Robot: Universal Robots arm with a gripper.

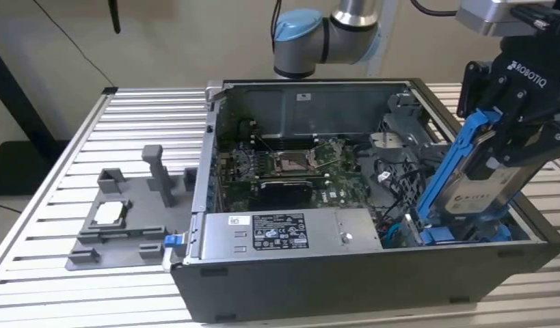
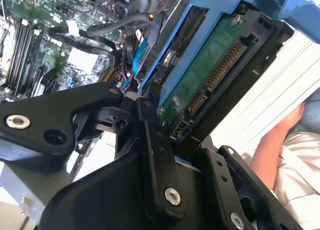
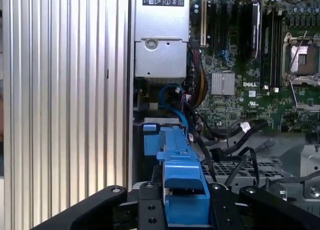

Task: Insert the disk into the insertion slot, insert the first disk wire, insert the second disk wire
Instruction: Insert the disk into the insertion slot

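My gripper [image 1: 500,147] is shut on the disk [image 1: 485,188], a silver-grey drive in a bright blue carrier [image 1: 448,164]. The disk hangs tilted, its lower end down at the insertion slot [image 1: 467,236] in the case's front corner on the exterior view's right. In the second wrist view the disk's green circuit side and connectors [image 2: 210,75] face the camera between my fingers [image 2: 150,135]. In the first wrist view the blue carrier [image 3: 182,180] runs from my gripper [image 3: 185,202] toward the blue-fitted slot [image 3: 155,132]. Blue and black cables [image 3: 172,97] lie loose beside it; I cannot tell which are the disk wires.
The open computer case [image 1: 353,273] stands on a slatted metal table [image 1: 124,123]. Inside are the motherboard [image 1: 289,167] and the grey power-supply box [image 1: 280,236]. A grey fixture [image 1: 124,219] sits on the exterior view's left. A person's arm [image 2: 280,140] shows beyond the case.
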